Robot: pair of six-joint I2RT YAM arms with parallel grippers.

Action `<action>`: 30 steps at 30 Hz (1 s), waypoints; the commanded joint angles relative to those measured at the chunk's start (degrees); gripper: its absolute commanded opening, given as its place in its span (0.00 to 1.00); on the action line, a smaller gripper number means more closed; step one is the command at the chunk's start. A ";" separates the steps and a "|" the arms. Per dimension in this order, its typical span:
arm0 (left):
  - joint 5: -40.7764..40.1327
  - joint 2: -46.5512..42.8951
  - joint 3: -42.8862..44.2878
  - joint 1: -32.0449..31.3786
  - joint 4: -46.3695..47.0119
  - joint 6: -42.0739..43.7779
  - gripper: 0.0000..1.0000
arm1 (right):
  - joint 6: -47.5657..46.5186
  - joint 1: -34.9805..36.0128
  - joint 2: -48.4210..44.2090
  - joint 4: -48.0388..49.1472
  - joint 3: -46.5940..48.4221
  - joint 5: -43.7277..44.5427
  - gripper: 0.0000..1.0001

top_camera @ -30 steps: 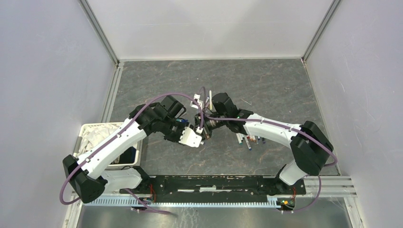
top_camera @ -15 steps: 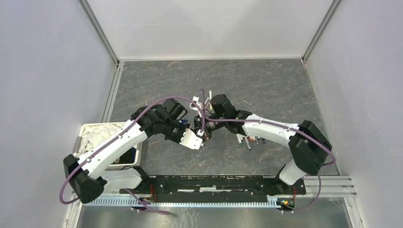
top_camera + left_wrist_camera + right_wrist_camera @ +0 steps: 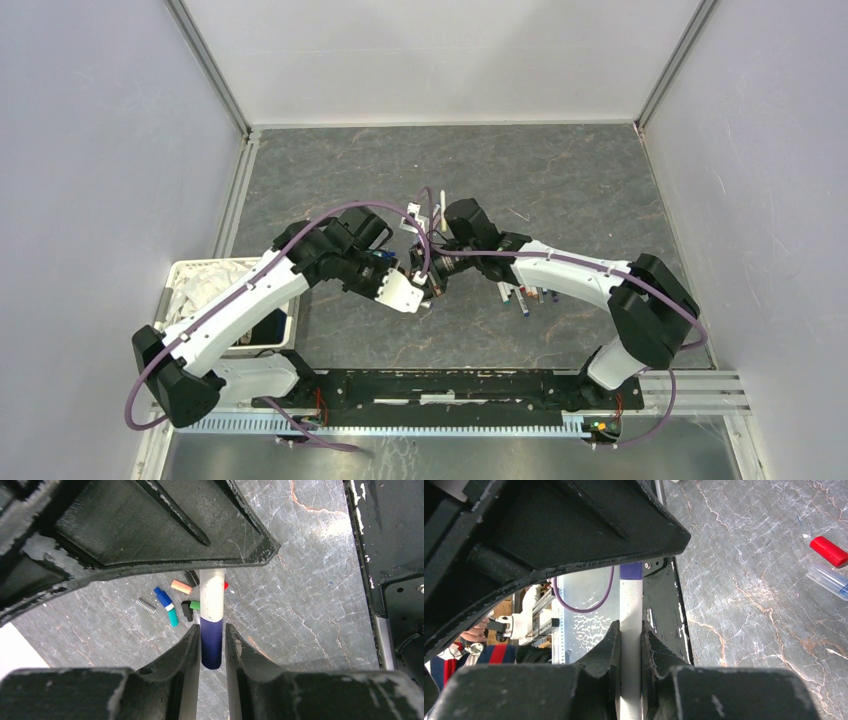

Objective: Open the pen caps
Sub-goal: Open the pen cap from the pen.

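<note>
The dark blue plastic pen cap (image 3: pixel 211 652) is between the two black fingers (image 3: pixel 187 650) of the left gripper (image 3: pixel 212 632), which are drawn in close but not yet pressed against the cap from both sides. From the cap, the slim white pen barrel (image 3: pixel 212 597) it sits on is seen running straight up and away. The cap is seated on the barrel, with no gap visible at the join.

Over to the right wrist view: that same barrel is clamped between the narrowly set fingers of the right gripper (image 3: pixel 630 630), low down along its length, with the dark cap seen at its far end.

Below the held pen, a scatter of loose stubby caps is spread on the grey marbled table (image 3: pixel 560 180): an orange one (image 3: pixel 181 586), a blue one (image 3: pixel 161 595), a teal one (image 3: pixel 172 616), a black one (image 3: pixel 186 609), plus a small grey ridged piece (image 3: pixel 145 605). A red cap (image 3: pixel 829 551) is seen lying apart.

From above, the two grippers are met nose to nose over the middle of the table. A row of white pens (image 3: pixel 525 295) is laid beside the right arm, and a white bin (image 3: pixel 200 285) is set at the near left edge.
</note>
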 commanded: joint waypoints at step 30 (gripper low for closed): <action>-3.15 -0.50 0.66 -1.78 -3.26 1.22 0.32 | -0.15 0.42 -2.39 2.15 -1.05 -0.40 0.00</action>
